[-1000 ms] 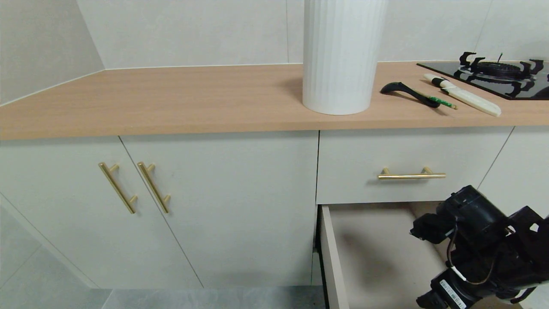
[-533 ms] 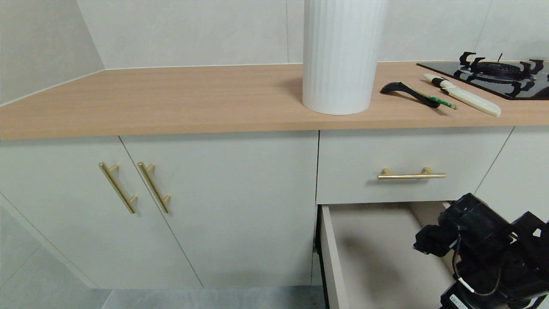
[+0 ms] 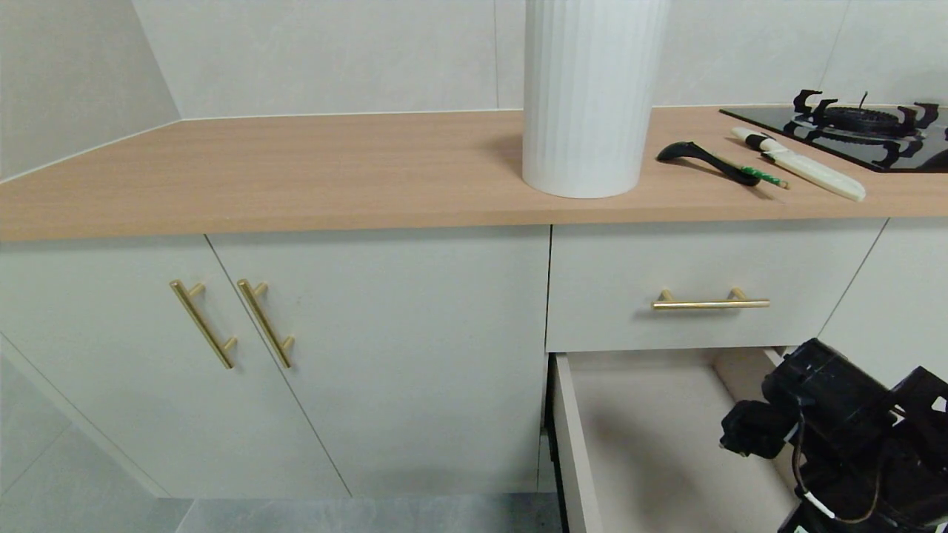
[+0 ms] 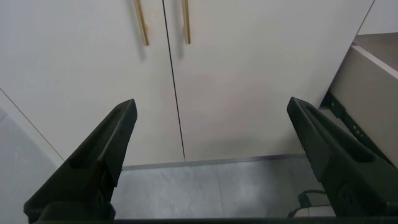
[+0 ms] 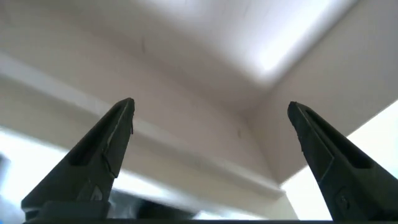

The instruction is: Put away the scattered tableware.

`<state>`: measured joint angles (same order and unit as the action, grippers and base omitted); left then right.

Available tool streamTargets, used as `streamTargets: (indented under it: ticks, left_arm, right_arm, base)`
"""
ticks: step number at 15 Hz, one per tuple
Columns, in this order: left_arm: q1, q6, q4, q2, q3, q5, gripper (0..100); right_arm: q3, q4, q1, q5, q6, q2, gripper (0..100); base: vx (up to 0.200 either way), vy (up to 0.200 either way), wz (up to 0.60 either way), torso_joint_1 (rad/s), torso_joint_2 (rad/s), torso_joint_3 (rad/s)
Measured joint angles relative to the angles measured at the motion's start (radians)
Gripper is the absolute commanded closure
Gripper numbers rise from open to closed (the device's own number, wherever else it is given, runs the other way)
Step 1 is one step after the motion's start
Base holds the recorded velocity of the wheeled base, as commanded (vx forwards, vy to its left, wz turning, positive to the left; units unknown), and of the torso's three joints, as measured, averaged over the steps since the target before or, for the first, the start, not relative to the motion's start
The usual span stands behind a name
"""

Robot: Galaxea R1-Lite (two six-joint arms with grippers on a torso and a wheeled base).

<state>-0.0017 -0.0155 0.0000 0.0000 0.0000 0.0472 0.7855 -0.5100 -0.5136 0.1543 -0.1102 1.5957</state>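
On the wooden counter [image 3: 296, 170] lie a black spoon [image 3: 703, 161], green chopsticks [image 3: 764, 176] and a white knife [image 3: 807, 169], right of a tall white ribbed container [image 3: 585, 96]. Below them the lower drawer [image 3: 569, 437] stands pulled out, its bare floor showing. My right arm [image 3: 837, 422] hangs low over the drawer's right part; my right gripper [image 5: 210, 104] is open and faces an inner corner of the drawer [image 5: 261, 87]. Down by the cupboard, my left gripper [image 4: 210, 106] is open and holds nothing.
A black gas hob [image 3: 859, 126] sits at the counter's far right. Two cupboard doors with gold handles [image 3: 204, 322] fill the left front; the left wrist view sees them [image 4: 142, 22] above grey floor [image 4: 205, 186]. A shut upper drawer with a gold handle [image 3: 709, 302] is above the open one.
My right arm has moved slightly to the right over the open drawer. The tableware on the counter has not moved.
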Motion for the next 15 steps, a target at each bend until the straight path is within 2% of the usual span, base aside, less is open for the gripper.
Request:
streamTargets:
  ticks: [3, 4, 6, 8, 15]
  left_arm:
    - [0.0, 0.0, 0.0, 0.0, 0.0, 0.0, 0]
    - [0.0, 0.0, 0.0, 0.0, 0.0, 0.0, 0]
    - [0.0, 0.0, 0.0, 0.0, 0.0, 0.0, 0]
    - [0.0, 0.0, 0.0, 0.0, 0.0, 0.0, 0]
    - [0.0, 0.0, 0.0, 0.0, 0.0, 0.0, 0]
  right_arm:
    - [0.022, 0.154, 0.018, 0.007, 0.107, -0.012, 0]
    - [0.023, 0.257, 0.035, 0.009, 0.125, -0.019, 0]
    - [0.018, 0.373, 0.071, 0.011, 0.172, -0.037, 0]
    - [0.013, 0.412, 0.085, 0.011, 0.185, -0.069, 0]
    - [0.011, 0.42, 0.092, 0.011, 0.177, -0.199, 0]
  base:
    - [0.0, 0.0, 0.0, 0.0, 0.0, 0.0]
    - [0.0, 0.0, 0.0, 0.0, 0.0, 0.0]
    - [0.0, 0.0, 0.0, 0.0, 0.0, 0.0]
    - [0.0, 0.0, 0.0, 0.0, 0.0, 0.0]
    - [0.0, 0.0, 0.0, 0.015, -0.05, -0.038]
